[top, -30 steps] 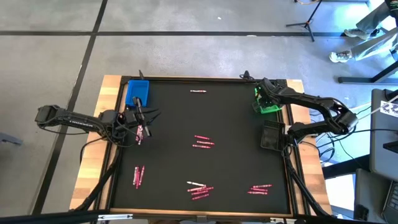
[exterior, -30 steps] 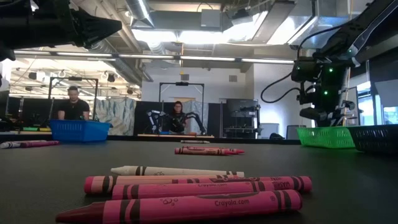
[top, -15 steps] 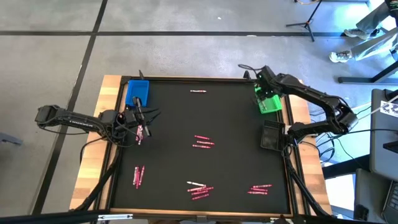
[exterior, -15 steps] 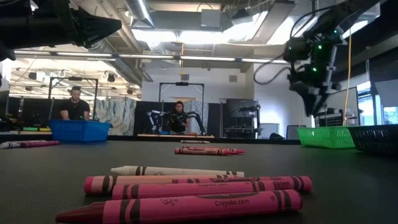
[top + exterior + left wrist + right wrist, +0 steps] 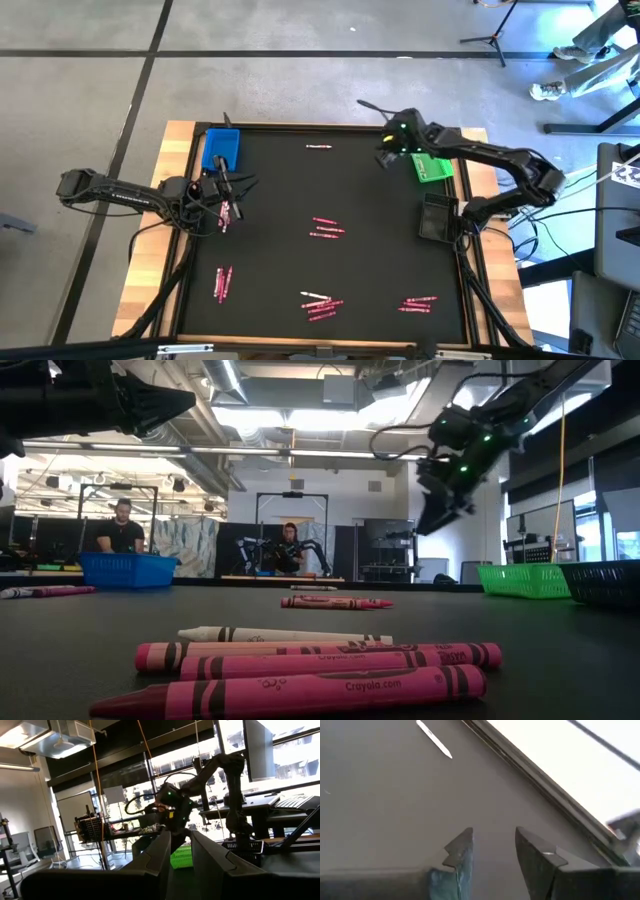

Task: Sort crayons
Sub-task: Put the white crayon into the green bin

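Pink-red crayons lie in small groups on the black mat: a middle group (image 5: 327,227), a near-left group (image 5: 222,283), a near group (image 5: 320,303) (image 5: 310,665) with one pale stick, a near-right group (image 5: 420,302), and a single crayon (image 5: 318,147) at the far edge. Some more crayons (image 5: 225,212) lie just near of my left gripper (image 5: 226,186) (image 5: 180,862), which hangs still by the blue tray (image 5: 220,148), its fingers a narrow gap apart and bare. My right gripper (image 5: 384,157) (image 5: 492,850) (image 5: 432,520) hangs open above the mat, left of the green tray (image 5: 432,166), holding nothing.
A black tray (image 5: 437,218) sits near of the green tray on the right side. A wooden frame (image 5: 180,200) borders the mat. People sit at benches (image 5: 120,535) in the room beyond the far edge.
My right gripper has risen from over the green tray and swung toward the table's left, out over the open mat, tipping from pointing steeply down to a slant. My left arm has kept still, and no crayon has moved.
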Controlling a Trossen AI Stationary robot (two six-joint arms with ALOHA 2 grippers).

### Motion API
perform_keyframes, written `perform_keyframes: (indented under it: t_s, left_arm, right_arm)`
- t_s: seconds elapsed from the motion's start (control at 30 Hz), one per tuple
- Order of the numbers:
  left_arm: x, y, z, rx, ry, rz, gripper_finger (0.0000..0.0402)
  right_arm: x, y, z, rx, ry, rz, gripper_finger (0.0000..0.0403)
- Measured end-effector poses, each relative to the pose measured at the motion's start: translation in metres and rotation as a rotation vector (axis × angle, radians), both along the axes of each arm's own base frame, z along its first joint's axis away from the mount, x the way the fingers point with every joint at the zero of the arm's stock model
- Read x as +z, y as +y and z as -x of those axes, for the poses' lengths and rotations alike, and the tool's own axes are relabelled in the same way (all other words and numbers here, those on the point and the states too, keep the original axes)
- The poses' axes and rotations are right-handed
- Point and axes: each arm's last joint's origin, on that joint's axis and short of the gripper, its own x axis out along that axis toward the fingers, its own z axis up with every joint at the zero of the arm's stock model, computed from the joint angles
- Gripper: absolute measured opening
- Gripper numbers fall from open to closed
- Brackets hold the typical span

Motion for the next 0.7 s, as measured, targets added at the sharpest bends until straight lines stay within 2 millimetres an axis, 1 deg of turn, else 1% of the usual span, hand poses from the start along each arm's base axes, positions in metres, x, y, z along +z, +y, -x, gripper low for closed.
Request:
perform_keyframes:
  t_s: [0.2, 0.47, 0.57, 0.7]
  left_arm:
    - [0.0, 0.0, 0.0, 0.0, 0.0, 0.0, 0.0071]
    - [0.0, 0.0, 0.0, 0.0, -0.001, 0.0, 0.0071]
    - [0.0, 0.0, 0.0, 0.0, -0.001, 0.0, 0.0071]
    - [0.0, 0.0, 0.0, 0.001, -0.004, 0.0, 0.0071]
  right_arm:
    - [-0.023, -0.005, -0.033, 0.103, -0.036, 0.07, 0.0143]
    - [-0.05, -0.018, -0.071, 0.216, 0.043, 0.078, 0.0143]
    - [-0.053, -0.026, -0.084, 0.259, 0.056, 0.086, 0.0143]
    - [-0.051, -0.038, -0.101, 0.323, 0.071, 0.097, 0.0143]
